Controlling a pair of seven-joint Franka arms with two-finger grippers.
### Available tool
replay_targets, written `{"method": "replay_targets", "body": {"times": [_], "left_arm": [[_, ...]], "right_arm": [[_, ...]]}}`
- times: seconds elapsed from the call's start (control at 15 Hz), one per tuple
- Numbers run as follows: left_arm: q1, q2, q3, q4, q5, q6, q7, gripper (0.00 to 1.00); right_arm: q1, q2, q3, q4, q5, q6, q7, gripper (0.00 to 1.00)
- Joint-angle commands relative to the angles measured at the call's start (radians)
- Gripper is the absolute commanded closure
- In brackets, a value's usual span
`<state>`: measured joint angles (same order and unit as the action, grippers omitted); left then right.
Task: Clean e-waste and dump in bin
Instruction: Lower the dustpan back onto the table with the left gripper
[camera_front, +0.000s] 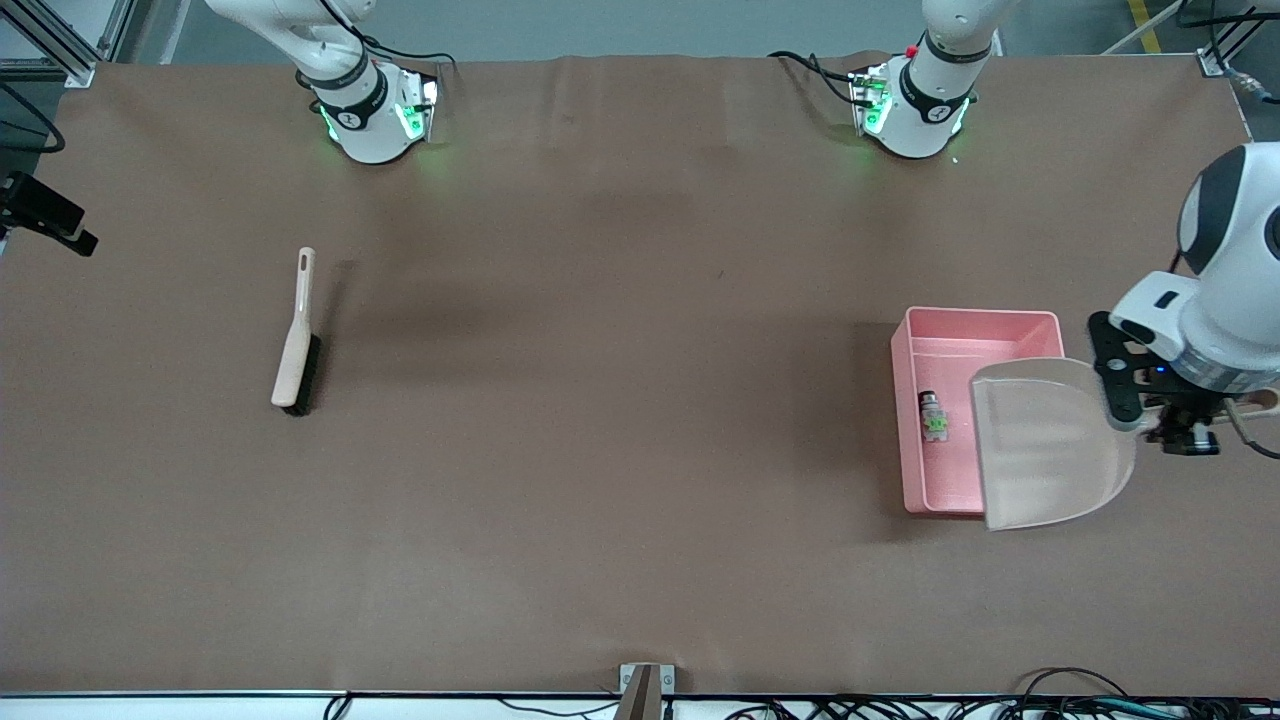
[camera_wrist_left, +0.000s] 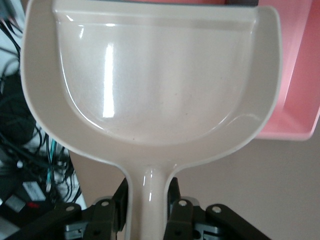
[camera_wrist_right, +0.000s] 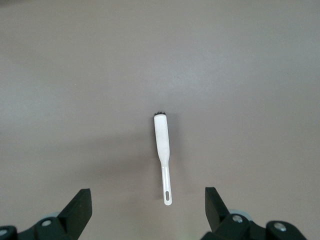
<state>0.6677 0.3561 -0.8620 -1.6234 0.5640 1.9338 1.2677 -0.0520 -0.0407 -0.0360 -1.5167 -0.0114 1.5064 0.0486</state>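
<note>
The pink bin stands toward the left arm's end of the table. In it lies a white-grey e-waste part with green marks, with a dark piece at its end. My left gripper is shut on the handle of the beige dustpan and holds it tilted over the bin's edge. In the left wrist view the fingers clamp the handle, the dustpan looks empty, and the bin shows under it. My right gripper is open and empty, high over the brush.
The beige brush with dark bristles lies on the brown table toward the right arm's end. Cables run along the table edge nearest the front camera. My black right gripper hangs in the air at the table's edge past the brush.
</note>
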Motion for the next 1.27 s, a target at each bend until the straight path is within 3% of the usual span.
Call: {"method": "replay_targets", "body": {"times": [0.0, 0.2, 0.4, 0.74, 1.2], "left_arm": [[-0.068, -0.026, 0.047, 0.0, -0.186, -0.009, -0.042, 1.0], [-0.212, -0.017, 0.148, -0.038, -0.349, 0.056, -0.112, 1.0], [-0.318, -0.017, 0.208, -0.14, -0.438, 0.176, -0.212, 1.0], [-0.425, 0.012, 0.245, -0.282, -0.458, 0.367, -0.274, 1.0], [-0.556, 0.086, 0.308, -0.317, -0.441, 0.424, -0.223, 1.0]], "right_arm": [[-0.025, 0.008, 0.028, 0.027, -0.004, -0.02, 0.019, 0.0], [-0.017, 0.005, 0.037, 0.012, -0.004, -0.049, 0.022, 0.0], [-0.031, 0.005, 0.07, 0.012, -0.004, -0.048, 0.028, 0.0], [-0.023, 0.007, 0.068, 0.018, -0.002, -0.035, 0.027, 0.0], [-0.008, 0.027, 0.068, 0.013, 0.033, 0.004, 0.025, 0.0]]}}
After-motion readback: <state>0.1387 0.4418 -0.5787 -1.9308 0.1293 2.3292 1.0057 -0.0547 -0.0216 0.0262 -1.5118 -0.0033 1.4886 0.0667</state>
